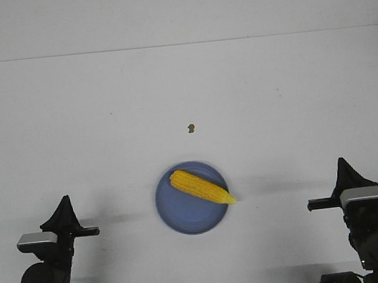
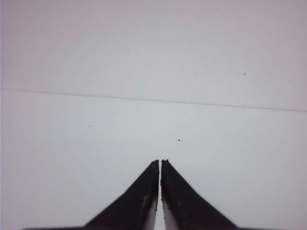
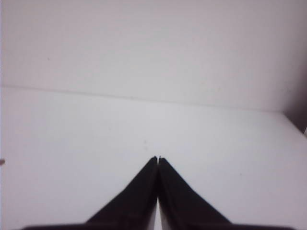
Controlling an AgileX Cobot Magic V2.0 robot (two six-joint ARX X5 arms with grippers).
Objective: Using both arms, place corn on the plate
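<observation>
On the white table (image 1: pixel 72 127), the corn (image 1: pixel 202 187) lies across the plate (image 1: pixel 183 216), slanted, its pointed tip reaching the plate's right rim and seeming to overhang it slightly, though the front view is too small to be sure. A tiny brown speck (image 1: pixel 191 128) sits on the table beyond the plate, apart from it. Only the front view shows plate, corn and both arms at once: the left gripper (image 1: pixel 65 202) stands near the table's front left, the right gripper (image 1: pixel 344 166) near the front right, each well apart from the plate and touching nothing. The wrist views show neither corn nor plate, only bare table and wall, but they do reveal the fingers closely: the left gripper's tips (image 2: pixel 160 163) are pressed nearly together with a hairline gap and empty, and the right gripper's tips (image 3: pixel 158 159) meet, also holding nothing.
</observation>
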